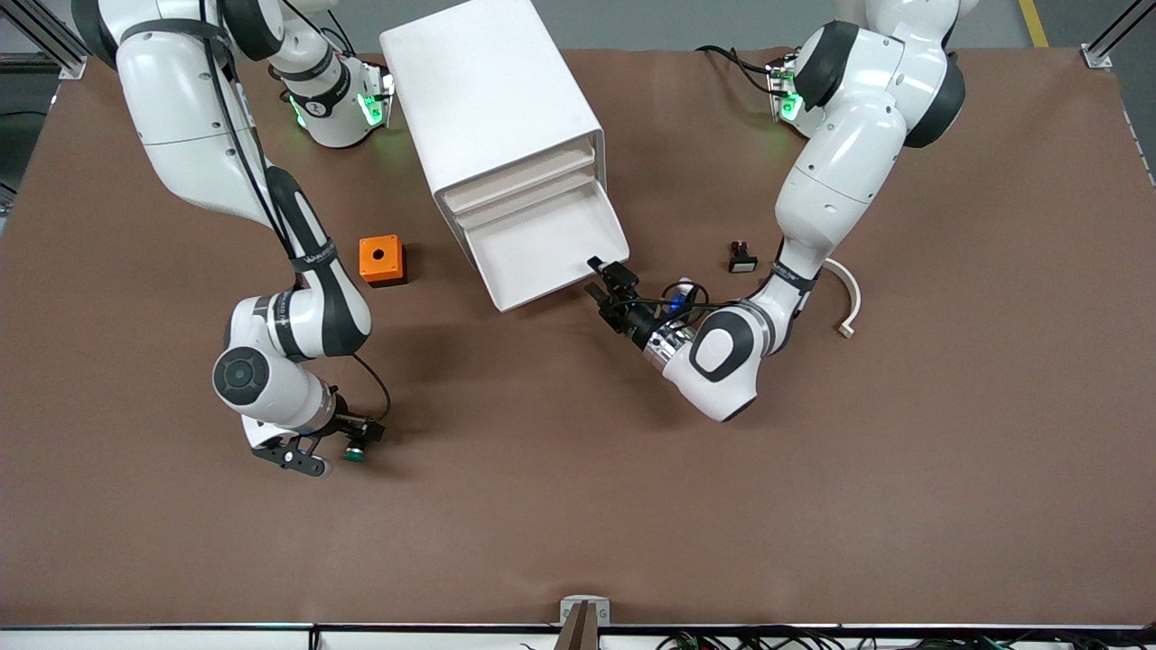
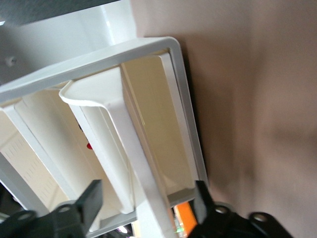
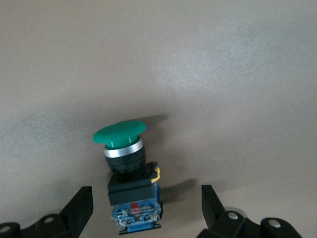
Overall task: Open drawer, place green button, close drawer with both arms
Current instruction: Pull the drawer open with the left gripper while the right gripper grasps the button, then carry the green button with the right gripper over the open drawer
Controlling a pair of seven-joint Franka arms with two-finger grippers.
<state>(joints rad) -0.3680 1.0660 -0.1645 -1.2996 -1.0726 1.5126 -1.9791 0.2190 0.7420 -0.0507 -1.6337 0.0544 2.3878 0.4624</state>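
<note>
The brown table (image 1: pixel 578 506) carries a white cabinet (image 1: pixel 492 99) with a middle drawer (image 1: pixel 542 253) pulled out. The left gripper (image 1: pixel 603 287) sits at the drawer's front edge, fingers spread to either side of it. The right gripper (image 1: pixel 339 447) is low near the front camera, fingers spread around the button (image 3: pixel 126 171), which lies on the table.

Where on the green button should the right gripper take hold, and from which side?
Grip the button on its square black body, below the wide cap. It lies on its side on the table between the open fingers of the right gripper, so coming straight down over it suits best.
</note>
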